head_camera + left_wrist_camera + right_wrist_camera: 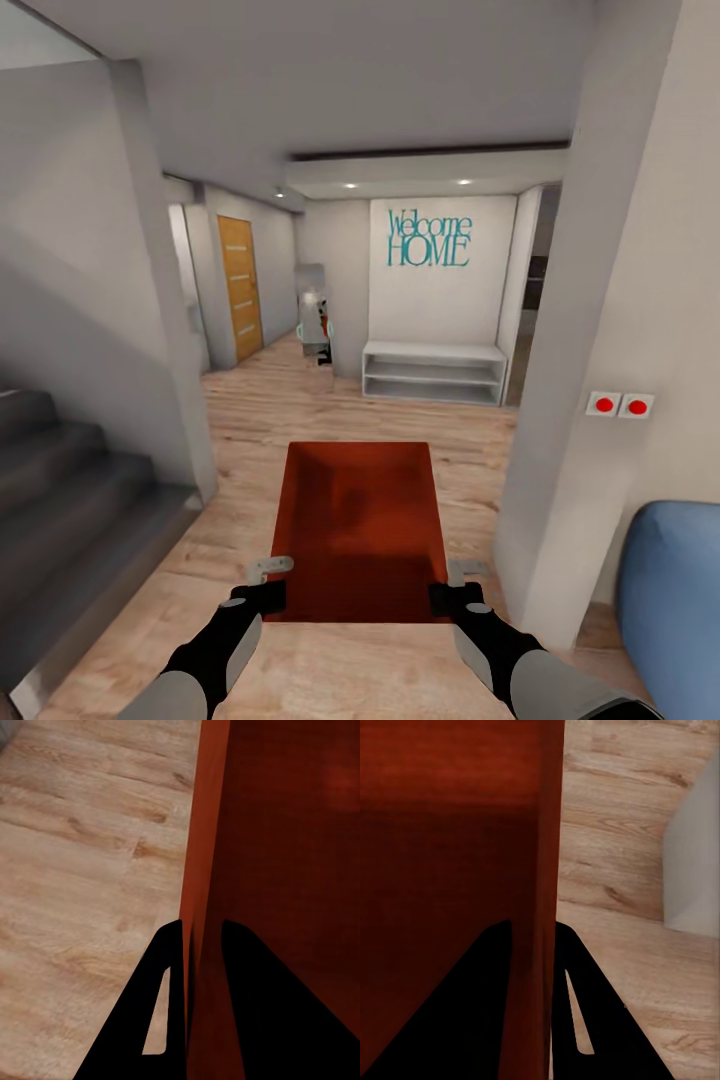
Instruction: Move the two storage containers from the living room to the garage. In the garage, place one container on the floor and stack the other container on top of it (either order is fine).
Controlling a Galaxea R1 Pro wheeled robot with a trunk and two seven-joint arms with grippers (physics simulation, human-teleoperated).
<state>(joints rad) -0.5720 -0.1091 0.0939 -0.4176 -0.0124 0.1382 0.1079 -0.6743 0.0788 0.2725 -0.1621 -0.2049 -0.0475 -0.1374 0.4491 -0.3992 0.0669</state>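
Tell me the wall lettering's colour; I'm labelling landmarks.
Teal lettering, clearest in the head view.

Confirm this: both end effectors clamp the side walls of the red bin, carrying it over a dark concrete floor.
Wrong on the floor. The left end effector and right end effector clamp the red bin over a light wood-plank floor, as the head view shows.

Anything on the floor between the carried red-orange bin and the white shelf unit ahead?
Head view: only bare wood-plank floor between red-orange bin and white shelf unit.
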